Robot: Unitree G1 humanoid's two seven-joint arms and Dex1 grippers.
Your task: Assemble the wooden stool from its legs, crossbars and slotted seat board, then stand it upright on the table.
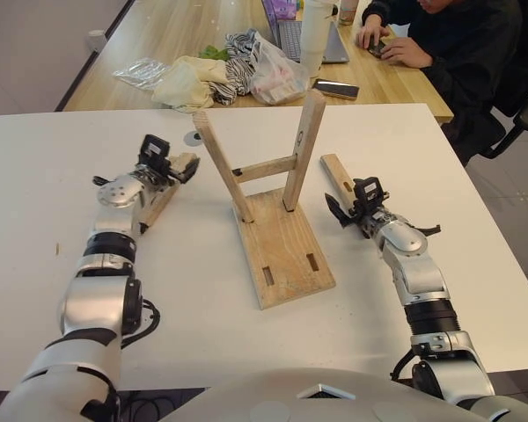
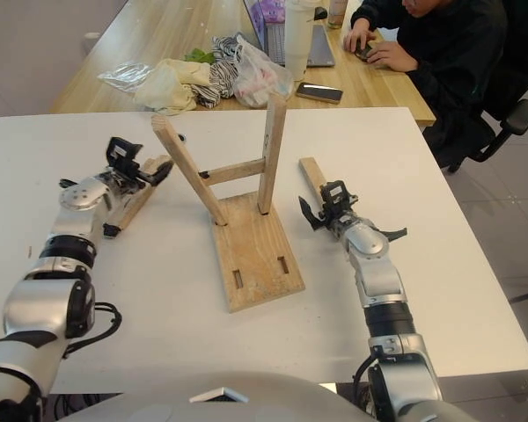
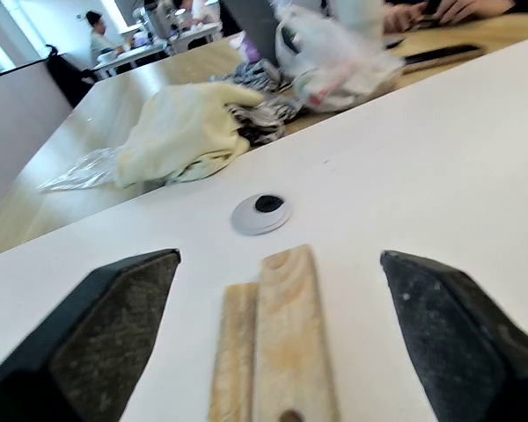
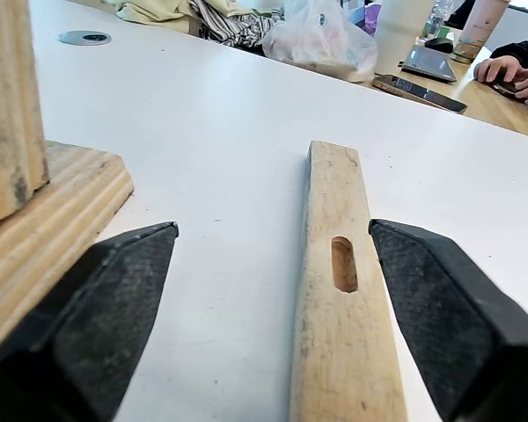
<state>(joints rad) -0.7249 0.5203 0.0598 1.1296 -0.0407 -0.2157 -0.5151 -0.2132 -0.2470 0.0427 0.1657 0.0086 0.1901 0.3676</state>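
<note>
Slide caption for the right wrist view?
Right gripper, jaws open, straddles a loose slotted leg on the table beside the seat board.

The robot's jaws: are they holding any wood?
Nothing is held. The left gripper straddles two wooden pieces, the right gripper a slotted leg, jaws open.

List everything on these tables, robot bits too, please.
seat board: one, pale wood, flat on white table
standing legs: two, wood, board's far end
crossbar: one, wood, joining them
loose leg: one, wood, right of board
loose pieces: two, wood, left of board
grommet: one, grey, white table
cloths and bags: heap, mixed, wooden table behind
phone: one, dark, same table
left gripper: one, black, open over loose pieces
right gripper: one, black, open astride loose leg
</note>
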